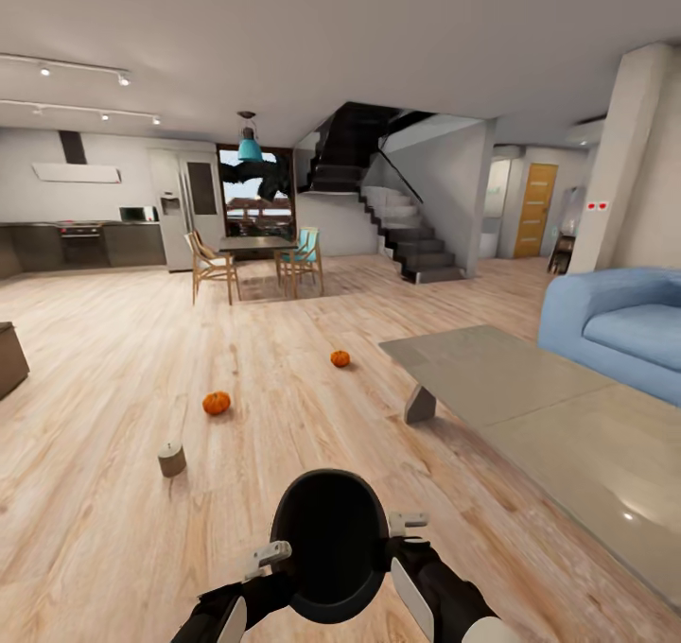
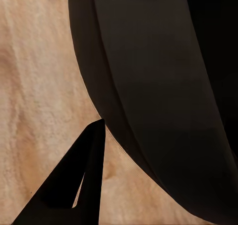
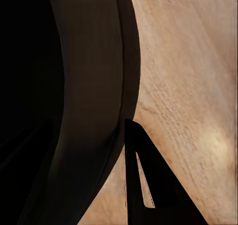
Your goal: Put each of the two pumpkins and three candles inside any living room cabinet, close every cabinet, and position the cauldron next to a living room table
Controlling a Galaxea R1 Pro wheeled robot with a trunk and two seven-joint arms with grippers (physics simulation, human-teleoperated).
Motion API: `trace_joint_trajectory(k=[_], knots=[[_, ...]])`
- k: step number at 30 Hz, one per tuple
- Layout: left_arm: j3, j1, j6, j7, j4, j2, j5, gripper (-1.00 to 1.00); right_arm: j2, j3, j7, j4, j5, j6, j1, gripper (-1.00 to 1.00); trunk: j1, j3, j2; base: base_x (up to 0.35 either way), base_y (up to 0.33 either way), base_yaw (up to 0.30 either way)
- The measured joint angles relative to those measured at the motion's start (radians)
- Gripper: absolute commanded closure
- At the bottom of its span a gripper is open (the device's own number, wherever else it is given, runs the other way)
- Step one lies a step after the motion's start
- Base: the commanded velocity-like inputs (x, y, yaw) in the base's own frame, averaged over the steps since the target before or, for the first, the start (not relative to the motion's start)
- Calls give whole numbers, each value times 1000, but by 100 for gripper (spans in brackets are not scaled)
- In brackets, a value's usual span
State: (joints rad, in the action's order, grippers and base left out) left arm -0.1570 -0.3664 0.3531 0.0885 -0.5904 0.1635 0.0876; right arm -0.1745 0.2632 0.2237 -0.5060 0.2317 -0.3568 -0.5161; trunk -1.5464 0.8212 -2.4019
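1. Black cauldron point(image 1: 331, 544) is right in front of me, held up between both arms over the plank floor point(image 1: 113, 359).
2. My left gripper point(image 1: 271, 555) pinches its rim on one side and my right gripper point(image 1: 407, 522) pinches the other side; each wrist view shows one finger point(image 2: 74, 185) tight against the pot's outer wall.
3. Next out on the floor, ahead and to the left, is the little olive-grey candle point(image 1: 171, 458), standing upright.
4. A bit beyond it sits one pumpkin point(image 1: 217, 403), then the second pumpkin point(image 1: 340, 358) farther off, near the corner of the grey low surface point(image 1: 530, 407).
5. Blue sofa point(image 1: 619, 326) sits behind that surface on the right.
6. Way back are the dining table point(image 1: 253, 243) with chairs, the kitchen and the stairs point(image 1: 411, 236).
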Motion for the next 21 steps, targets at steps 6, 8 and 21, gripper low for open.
trace_joint_trajectory(k=[6, 8, 21], knots=[[4, 0, 0, -1, -1, -1, 2, 100, 0, 0, 0, 0, 0, 1, 0, 100, 0, 0, 0, 0, 0, -277], [4, 0, 0, -1, -1, -1, 3, 100, 0, 0, 0, 0, 0, 1, 0, 100, 0, 0, 0, 0, 0, -277], [3, 0, 0, 0, -1, -1, 1, 100, 0, 0, 0, 0, 0, 1, 0, 100, 0, 0, 0, 0, 0, -141]])
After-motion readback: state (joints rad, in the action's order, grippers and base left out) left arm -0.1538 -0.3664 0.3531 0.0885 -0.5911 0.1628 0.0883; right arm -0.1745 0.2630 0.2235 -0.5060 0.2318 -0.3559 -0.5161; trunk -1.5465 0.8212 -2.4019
